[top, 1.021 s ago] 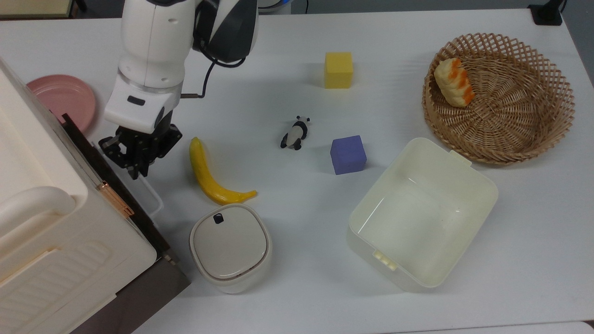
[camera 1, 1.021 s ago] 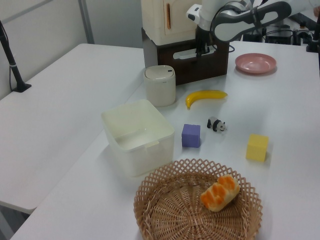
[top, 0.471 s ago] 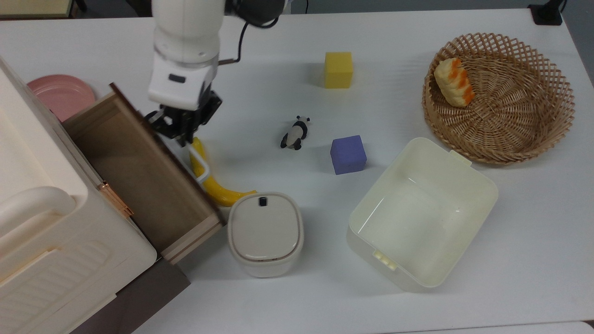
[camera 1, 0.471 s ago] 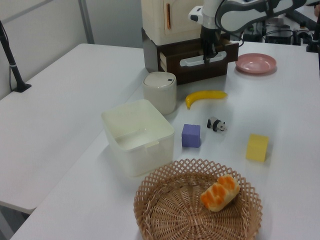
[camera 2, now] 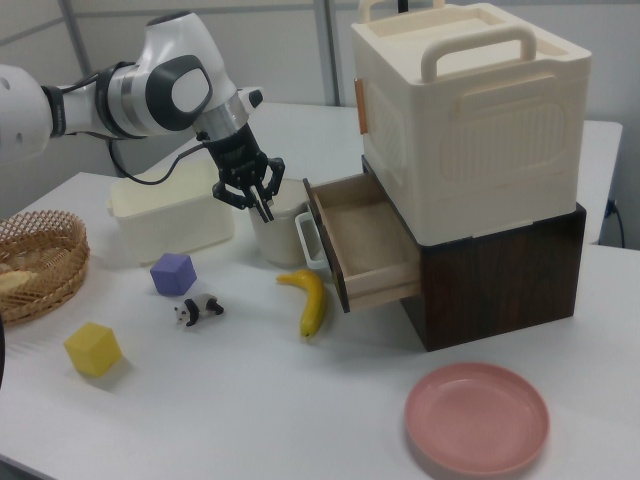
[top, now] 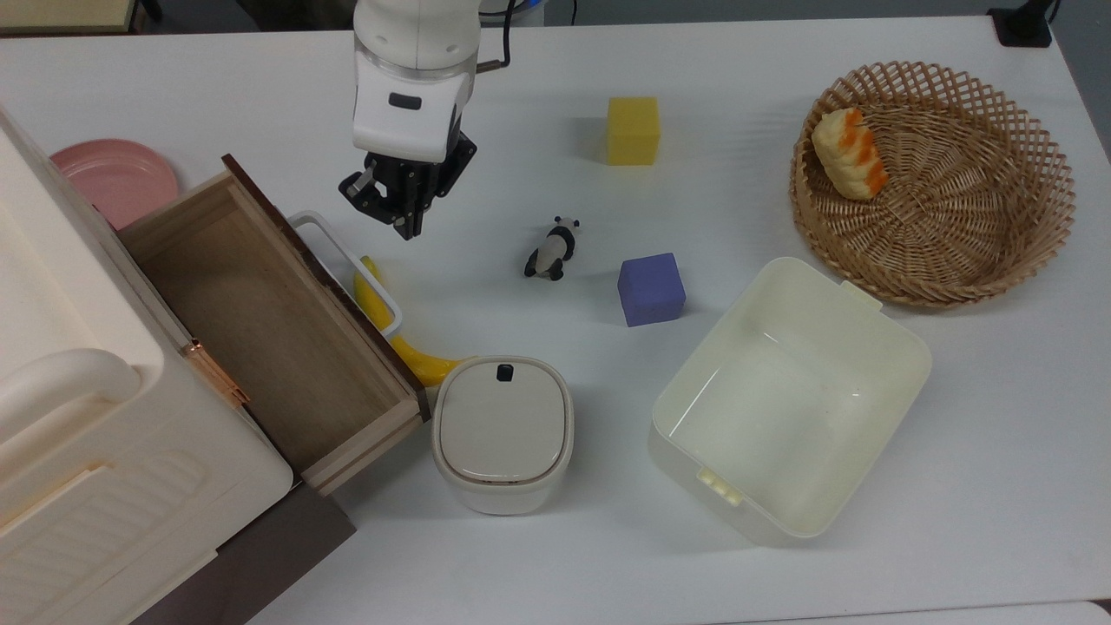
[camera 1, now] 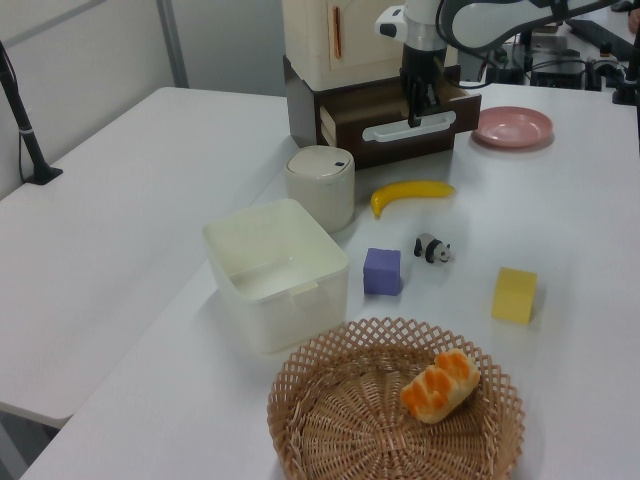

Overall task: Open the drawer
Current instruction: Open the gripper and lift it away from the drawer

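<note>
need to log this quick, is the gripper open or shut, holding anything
Gripper: shut, holding nothing, clear of the drawer handle.

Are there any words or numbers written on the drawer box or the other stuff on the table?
None can be read. The drawer, the cream box above it, the lidded container, the open bin and both cubes, yellow and purple, look plain.
The dark mark on the robot's wrist shows no readable letters.
</note>
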`<state>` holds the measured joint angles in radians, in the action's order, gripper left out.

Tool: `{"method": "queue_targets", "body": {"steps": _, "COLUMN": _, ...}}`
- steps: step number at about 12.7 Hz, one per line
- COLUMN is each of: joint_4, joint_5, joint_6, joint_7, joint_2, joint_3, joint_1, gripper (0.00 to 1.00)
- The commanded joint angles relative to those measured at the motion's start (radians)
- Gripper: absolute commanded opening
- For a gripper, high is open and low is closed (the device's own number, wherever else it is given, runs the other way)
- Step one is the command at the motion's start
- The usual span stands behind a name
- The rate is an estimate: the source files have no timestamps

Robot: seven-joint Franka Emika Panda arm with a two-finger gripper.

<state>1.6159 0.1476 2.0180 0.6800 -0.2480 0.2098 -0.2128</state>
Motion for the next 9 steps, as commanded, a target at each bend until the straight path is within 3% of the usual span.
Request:
{"method": "queue_targets", "body": {"steps": 1, "joint_4": 0.045, "joint_5": -0.005, "joint_6": -0.005, "joint_7": -0.016, "joint_2": 0.033, "joint_3": -0.003, "joint_1": 0.012, "gripper": 0.19}}
{"method": "queue_targets", "body": {"steps": 2, "joint_4": 0.044, "joint_5": -0.011, "joint_6": -0.005, "joint_7": -0.026, "joint_2": 0.033, "joint_3": -0.003, "joint_1": 0.015, "gripper": 0.52}}
{"method": "queue_targets", "body": {"steps": 3, "joint_4": 0.042, "joint_5": -0.013, "joint_6": -0.012, "joint_7": -0.071, "joint_2": 0.033, "joint_3": -0.003, "joint_1": 0.016, "gripper": 0.7}}
{"method": "queue_targets", "body": {"steps": 5, "joint_4": 0.035, "joint_5": -0.013, "joint_6": -0.019, "joint_7": -0.207, "joint_2": 0.033, "joint_3": -0.013, "joint_1": 0.018, "gripper": 0.96}}
{"method": "queue_targets", "body": {"steps": 8, "joint_4": 0.019, "joint_5": -0.013, "joint_6": -0.053, "joint_7": -0.431, "joint_2": 0.033, "joint_3": -0.081, "joint_1": 0.044, "gripper": 1.0}}
{"method": "queue_targets", "body": {"steps": 9, "joint_4": 0.003, "joint_5": -0.013, "joint_6": -0.094, "joint_7": -0.541, "joint_2": 0.035, "joint_3": -0.125, "joint_1": 0.064, "gripper": 1.0}}
